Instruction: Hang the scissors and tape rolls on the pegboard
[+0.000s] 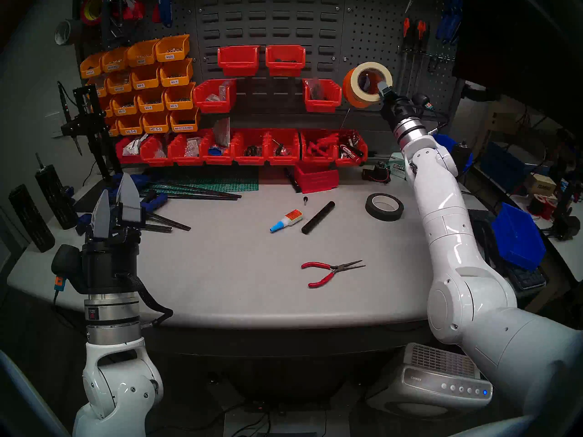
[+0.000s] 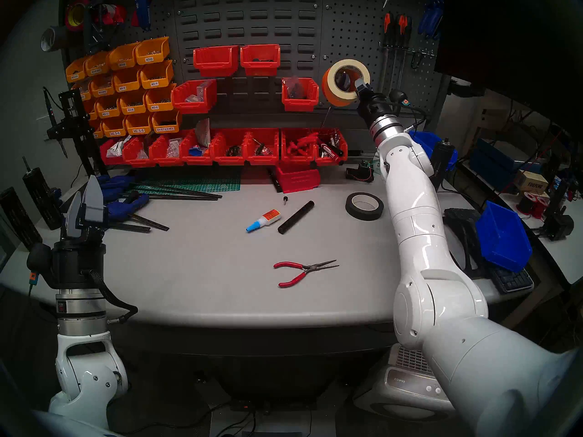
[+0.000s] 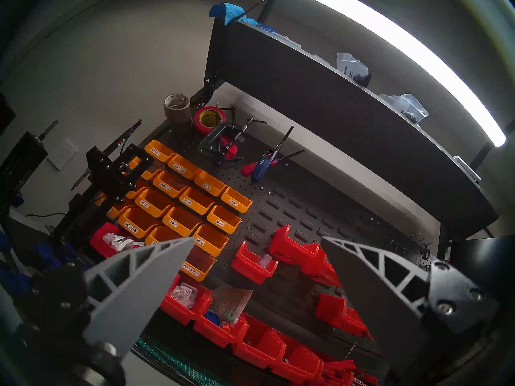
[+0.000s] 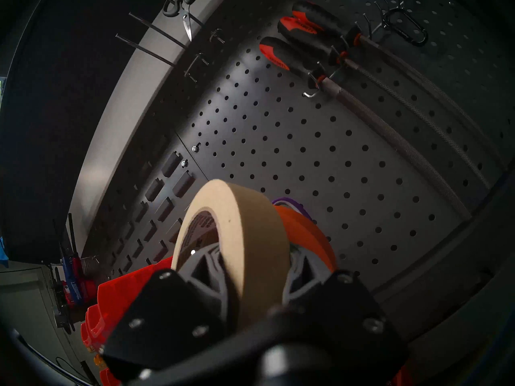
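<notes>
My right gripper [image 1: 383,88] [image 4: 250,254] is shut on the cream tape roll [image 1: 372,66] [image 2: 347,62] [image 4: 250,224], one finger inside its core and one outside. It holds the roll up against the dark pegboard [image 1: 372,32] [image 4: 306,154]. The orange tape roll [image 1: 350,89] [image 2: 331,89] [image 4: 306,229] sits right behind it, against the board. A purple loop [image 4: 287,205], likely the scissors' handle, peeks out behind the orange roll. The scissors' thin blade sticks out below the rolls. My left gripper [image 1: 115,200] [image 3: 257,240] stands open and empty, pointing up at the table's left.
A black tape roll [image 1: 384,206], red-handled pliers [image 1: 331,270], a glue bottle [image 1: 285,220] and a black cylinder [image 1: 318,217] lie on the table. Red bins [image 1: 321,94] hang just left of the rolls. Orange-handled files [image 4: 306,34] and black-handled scissors [image 4: 178,3] hang higher up.
</notes>
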Motion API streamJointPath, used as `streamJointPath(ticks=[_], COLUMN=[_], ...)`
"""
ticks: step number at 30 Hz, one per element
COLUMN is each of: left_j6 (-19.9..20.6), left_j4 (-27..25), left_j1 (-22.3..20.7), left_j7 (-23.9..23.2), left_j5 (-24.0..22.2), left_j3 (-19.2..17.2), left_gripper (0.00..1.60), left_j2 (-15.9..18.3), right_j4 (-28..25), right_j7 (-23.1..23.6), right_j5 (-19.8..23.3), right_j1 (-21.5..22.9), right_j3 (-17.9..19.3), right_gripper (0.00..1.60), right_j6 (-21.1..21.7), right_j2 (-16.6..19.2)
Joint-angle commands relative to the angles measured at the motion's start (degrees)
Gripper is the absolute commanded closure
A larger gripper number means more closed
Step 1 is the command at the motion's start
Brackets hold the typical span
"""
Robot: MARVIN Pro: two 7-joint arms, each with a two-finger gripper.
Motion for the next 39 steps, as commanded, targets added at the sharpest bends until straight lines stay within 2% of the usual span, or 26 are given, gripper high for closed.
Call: streamJointPath(ticks=[1,9,18,20,22,23,26,30,32,34,35,39], left_j6=[-0.9,-1.2,-1.4,-1.4,-1.4,-1.4,-1.3,-1.3,-1.4,-1.4,-1.4,-1.3], left_j4=[-2.3,-2.6,-3.0,-3.1,-3.2,-3.2,-3.3,-3.4,-3.5,-3.6,-3.6,-3.8], left_j1=[0.5,0.9,1.1,1.1,1.1,1.1,1.2,1.2,1.2,1.2,1.2,1.2], left_j7=[-0.4,-0.4,-0.2,-0.2,-0.2,-0.2,-0.2,-0.2,-0.1,-0.1,-0.2,-0.2], left_j5=[0.2,0.2,0.1,0.1,0.0,0.0,-0.1,-0.1,-0.3,-0.3,-0.5,-0.6], left_j3=[-0.7,-0.8,-1.0,-1.0,-1.1,-1.1,-1.2,-1.2,-1.5,-1.5,-1.6,-1.6], left_gripper=[0.0,0.0,0.0,0.0,0.0,0.0,0.0,0.0,0.0,0.0,0.0,0.0], left_j2=[-0.2,-0.2,-0.3,-0.3,-0.3,-0.3,-0.3,-0.3,-0.3,-0.3,-0.3,-0.2], right_j4=[1.8,5.1,5.8,5.8,5.9,5.9,5.7,5.6,5.5,5.4,5.1,4.3], right_j7=[0.3,1.0,0.9,1.0,1.0,1.0,0.3,-0.2,-0.7,-0.9,-1.3,-2.1], right_j5=[-0.3,-0.7,-3.1,-3.7,-3.6,-3.6,-4.6,-5.5,-6.5,-7.4,-8.9,-11.8], right_j1=[5.2,7.1,7.9,7.9,8.0,8.0,8.0,8.0,8.1,8.1,8.1,7.9], right_j3=[-0.3,-0.5,-1.7,-2.1,-2.0,-2.0,-2.5,-3.0,-3.5,-4.1,-5.2,-7.3], right_gripper=[1.6,1.6,1.6,1.19,0.92,0.92,0.5,0.5,0.41,0.39,0.48,0.45], right_j6=[-0.9,-1.3,-2.0,-2.2,-2.4,-2.4,-3.0,-3.5,-3.9,-4.1,-4.4,-4.6], right_j2=[-0.1,-0.3,0.2,0.4,0.2,0.2,0.2,0.3,0.6,1.0,1.6,2.7])
